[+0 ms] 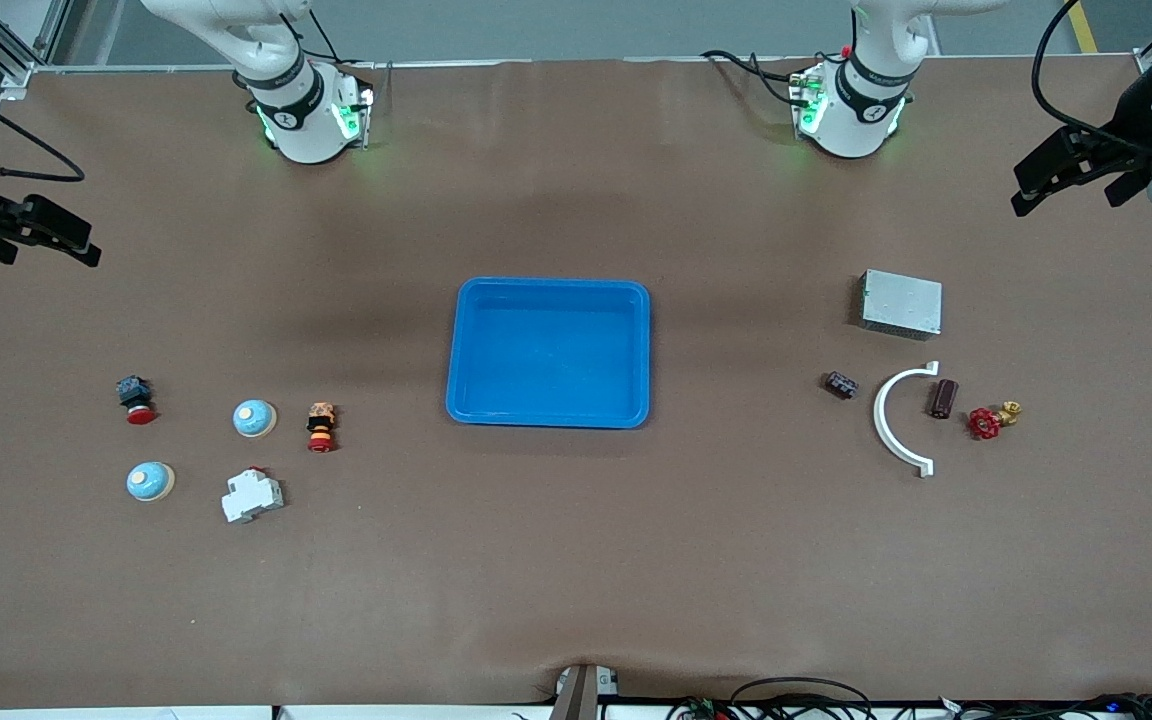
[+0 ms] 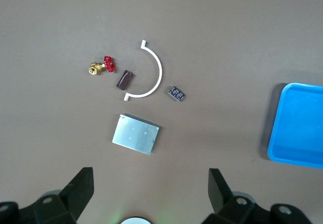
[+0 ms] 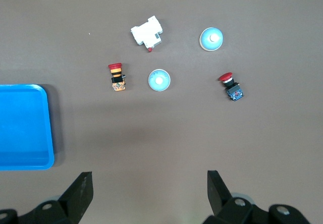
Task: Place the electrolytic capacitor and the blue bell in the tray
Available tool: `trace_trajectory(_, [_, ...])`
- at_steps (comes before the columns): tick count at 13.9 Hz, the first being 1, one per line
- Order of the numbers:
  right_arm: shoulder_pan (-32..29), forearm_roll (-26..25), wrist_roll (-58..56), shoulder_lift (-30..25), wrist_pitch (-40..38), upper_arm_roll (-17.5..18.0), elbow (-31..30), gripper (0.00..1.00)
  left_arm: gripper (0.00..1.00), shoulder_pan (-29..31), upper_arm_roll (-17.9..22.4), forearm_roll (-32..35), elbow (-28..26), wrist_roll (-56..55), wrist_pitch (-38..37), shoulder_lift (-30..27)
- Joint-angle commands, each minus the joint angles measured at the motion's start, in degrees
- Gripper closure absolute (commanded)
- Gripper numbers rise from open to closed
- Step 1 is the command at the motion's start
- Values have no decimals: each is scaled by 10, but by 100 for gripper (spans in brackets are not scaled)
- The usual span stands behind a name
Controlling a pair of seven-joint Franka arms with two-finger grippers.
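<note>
The bright-blue tray [image 1: 548, 352] lies empty in the middle of the table. The electrolytic capacitor [image 1: 942, 398], a dark brown cylinder, lies toward the left arm's end, beside a white arc; it also shows in the left wrist view [image 2: 124, 79]. Two blue bells [image 1: 254, 418] [image 1: 150, 481] stand toward the right arm's end and show in the right wrist view [image 3: 159, 80] [image 3: 211, 39]. My left gripper [image 1: 1066, 200] [image 2: 150, 181] is open and empty, high over its end of the table. My right gripper [image 1: 54, 258] [image 3: 150, 181] is open and empty, high over its end.
Near the capacitor lie a white arc [image 1: 901, 415], a small black part [image 1: 841, 385], a red-handled brass valve [image 1: 991, 420] and a grey metal box [image 1: 901, 303]. Near the bells are two red push buttons [image 1: 136, 398] [image 1: 321, 426] and a white breaker [image 1: 252, 495].
</note>
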Motion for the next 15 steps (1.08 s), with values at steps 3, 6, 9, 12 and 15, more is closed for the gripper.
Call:
trace_trajectory(3, [-6, -1, 6, -5, -8, 4, 0, 0, 0, 8, 0, -11, 17, -4, -20, 7])
trace_trajectory(6, [-6, -1, 6, -5, -8, 4, 0, 0, 0, 9, 4, -8, 30, -3, -20, 29])
trace_trajectory(9, [-6, -1, 7, -5, -11, 5, 0, 0, 0, 5, 3, -6, 14, -15, -19, 53])
trace_trajectory(12, [-6, -1, 7, -5, -11, 5, 0, 0, 0, 5, 0, -5, -31, -36, 32, 67])
trace_trajectory(15, [-7, -1, 6, 0, -7, 5, -2, 0, 0, 2, -2, -5, -108, -111, 125, 67])
